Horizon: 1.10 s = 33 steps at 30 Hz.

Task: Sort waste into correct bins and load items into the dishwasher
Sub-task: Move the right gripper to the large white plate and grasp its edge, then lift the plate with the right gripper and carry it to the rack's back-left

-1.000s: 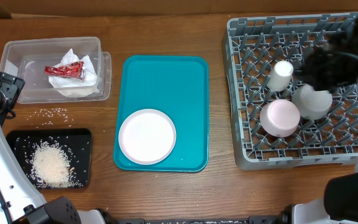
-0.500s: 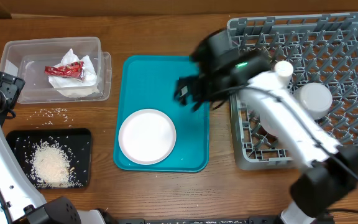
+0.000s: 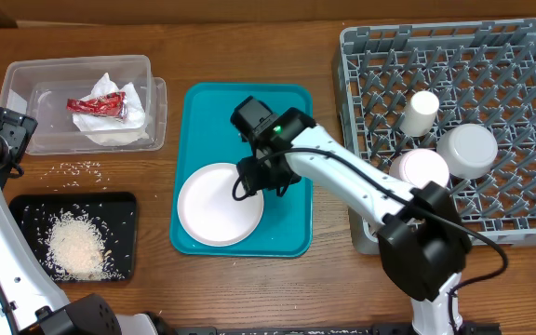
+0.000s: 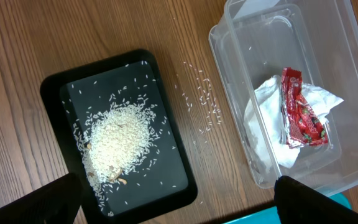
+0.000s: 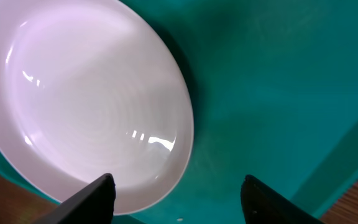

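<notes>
Here the plate [image 5: 92, 106] lies just beneath the spread right pincer [image 5: 178, 198].

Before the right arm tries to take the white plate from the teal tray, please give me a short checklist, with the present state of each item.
1. Right gripper fingers apart: ok.
2. Plate rim lies between the fingers: ok.
3. Fingers low enough to close on the rim: cannot tell.
4. Plate empty, lying flat on the teal tray: ok.
5. Dish rack has free pegs: ok.
6. Left gripper away from the plate, near the black tray and clear tub: ok.
</notes>
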### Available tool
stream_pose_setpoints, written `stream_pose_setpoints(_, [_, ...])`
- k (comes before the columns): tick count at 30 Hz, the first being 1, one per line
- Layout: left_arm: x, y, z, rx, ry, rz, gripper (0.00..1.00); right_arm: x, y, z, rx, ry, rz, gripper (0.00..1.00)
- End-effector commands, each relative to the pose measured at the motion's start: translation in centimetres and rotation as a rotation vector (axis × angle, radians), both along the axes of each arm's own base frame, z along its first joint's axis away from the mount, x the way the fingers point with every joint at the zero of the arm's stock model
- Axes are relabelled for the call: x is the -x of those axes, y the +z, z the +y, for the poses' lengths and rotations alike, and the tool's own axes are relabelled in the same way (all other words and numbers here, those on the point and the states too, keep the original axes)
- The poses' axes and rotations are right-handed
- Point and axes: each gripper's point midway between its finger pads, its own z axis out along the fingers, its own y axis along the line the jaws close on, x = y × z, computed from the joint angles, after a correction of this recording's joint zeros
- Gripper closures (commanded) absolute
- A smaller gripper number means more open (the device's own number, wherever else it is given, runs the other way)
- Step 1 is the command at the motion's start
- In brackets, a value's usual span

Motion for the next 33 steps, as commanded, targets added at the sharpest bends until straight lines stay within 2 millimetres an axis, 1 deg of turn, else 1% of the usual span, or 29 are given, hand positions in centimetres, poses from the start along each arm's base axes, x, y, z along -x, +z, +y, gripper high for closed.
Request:
stream_pose_setpoints(1, [0.2,-0.3,0.4,-0.008,-0.002,0.022,0.0,0.4,-2.0,0.2,0.029,-0.002,0.022,0.34])
stream_pose_setpoints(5, [0.2,-0.3,0.4,-0.008,-0.002,0.022,0.0,0.4,-3.6,0.1,0.039,-0.04,0.039,0.39])
stream_pose_setpoints(7, [0.2,-0.3,0.4,-0.008,-0.002,0.022,0.0,0.6,-4.1,0.1,0.043,-0.045,0.052,0.43])
stream_pose_setpoints(10, [0.2,-0.3,0.4,-0.008,-0.002,0.022,0.0,0.7,-4.5,0.0,0.048,-0.045,0.061,0.46])
stream_pose_setpoints(16, [0.2,-0.3,0.4,-0.008,-0.002,0.022,0.0,0.3,-5.0,0.4,0.036,-0.045,0.048,0.62])
stream_pose_setpoints(20, [0.2,-0.3,0.4,-0.008,-0.002,0.022,0.0,0.3,-5.6,0.4,0.03,-0.045,0.044,0.64])
stream_pose_setpoints(23, [0.2,-0.3,0.4,-0.008,-0.002,0.022,0.0,0.6,-6.5,0.1,0.034,-0.068,0.051,0.65])
stream_pose_setpoints(25, [0.2,-0.3,0.4,-0.008,-0.002,0.022,0.0,0.9,-7.1,-0.2,0.04,-0.09,0.06,0.69])
stream_pose_setpoints(26, [0.2,-0.3,0.4,-0.008,-0.002,0.022,0.0,1.0,-7.3,-0.3,0.042,-0.093,0.064,0.73])
stream_pose_setpoints(30, [0.2,-0.3,0.4,-0.008,-0.002,0.022,0.0,1.0,-7.2,-0.2,0.041,-0.096,0.064,0.79])
stream_pose_setpoints(32, [0.2,-0.3,0.4,-0.008,-0.002,0.022,0.0,0.9,-6.8,-0.3,0.043,-0.099,0.066,0.87])
stream_pose_setpoints(33, [0.2,-0.3,0.4,-0.008,-0.002,0.022,0.0,0.7,-6.5,-0.3,0.045,-0.102,0.067,0.9])
